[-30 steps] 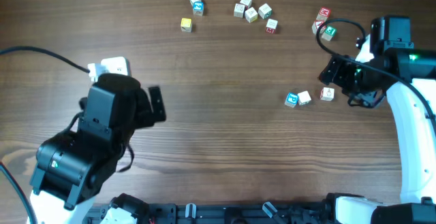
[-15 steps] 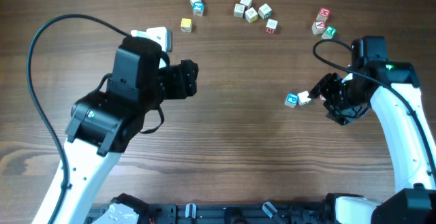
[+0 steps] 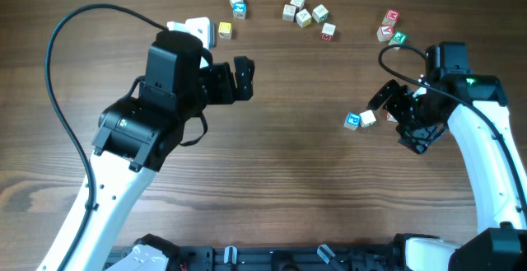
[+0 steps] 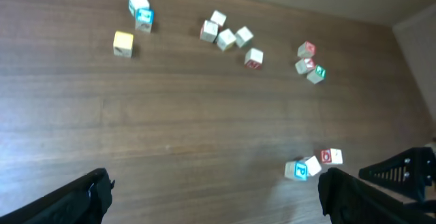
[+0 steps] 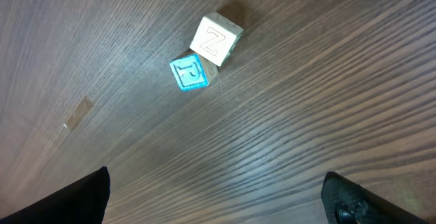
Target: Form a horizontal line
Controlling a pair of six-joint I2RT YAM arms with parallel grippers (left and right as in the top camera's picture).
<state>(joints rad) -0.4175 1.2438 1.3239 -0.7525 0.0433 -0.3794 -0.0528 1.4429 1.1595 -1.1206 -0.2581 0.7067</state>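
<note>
Row: blue cube (image 3: 352, 120) touching cream cube (image 3: 368, 118), long axis roughly left-right, slightly tilted, right side of surface (image 3: 280, 164) | overhead, my right arm largely hides red cube (image 4: 332, 156) beside it | right fingers (image 5: 347, 200) spread, near the row | left fingers (image 4: 68, 200) spread, well apart from it

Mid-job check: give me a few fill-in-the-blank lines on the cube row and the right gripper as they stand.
The cream cube beside the blue-marked cube shows the letter ____.
The right gripper near them is ____ and holds nothing.
The red-marked cube lies next to the ____ cube.
Missing words: Z; open; cream.
</note>
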